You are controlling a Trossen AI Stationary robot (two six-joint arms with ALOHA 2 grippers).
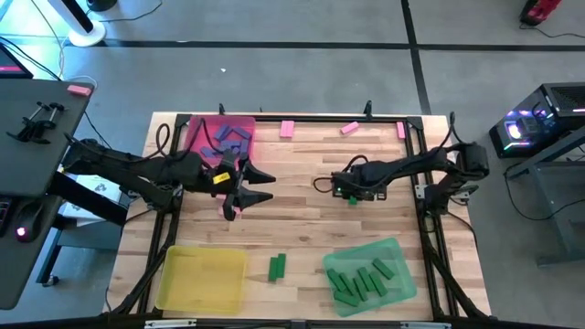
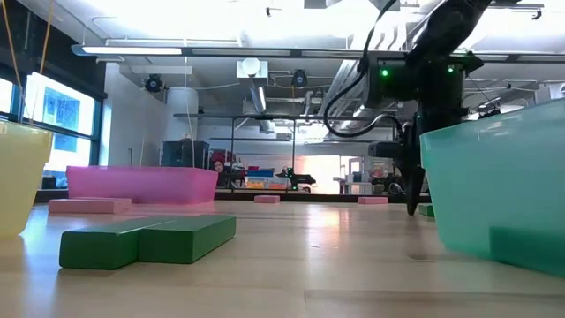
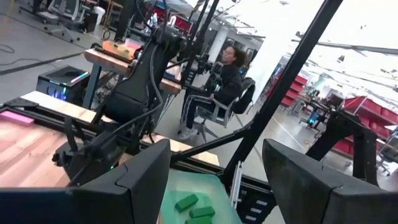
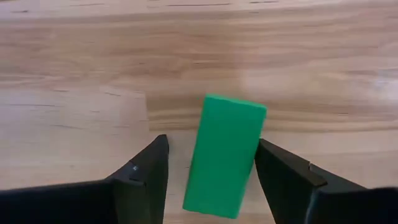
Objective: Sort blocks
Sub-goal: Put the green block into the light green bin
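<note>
A green block [image 4: 225, 152] lies flat on the wooden table [image 1: 302, 174], right of the middle [image 1: 352, 199]. My right gripper [image 4: 211, 165] points down over it, open, one finger on either side of its long sides, low over the boards [image 2: 413, 201]. My left gripper [image 1: 267, 185] hovers level above the table's left half, open and holding nothing [image 3: 214, 162]. Two more green blocks [image 1: 277, 266] lie side by side near the front edge. Purple-blue blocks [image 1: 227, 142] lie in the pink tray [image 1: 196, 128]. Several green blocks [image 1: 366, 279] lie in the green tray [image 1: 402, 251].
A yellow tray [image 1: 203, 279] stands at the front left. Pink blocks [image 1: 287, 129] [image 1: 349, 129] lie along the far edge, and one [image 1: 232, 211] lies under the left arm. A black frame [image 1: 302, 117] borders the table. Bare wood lies between the two arms.
</note>
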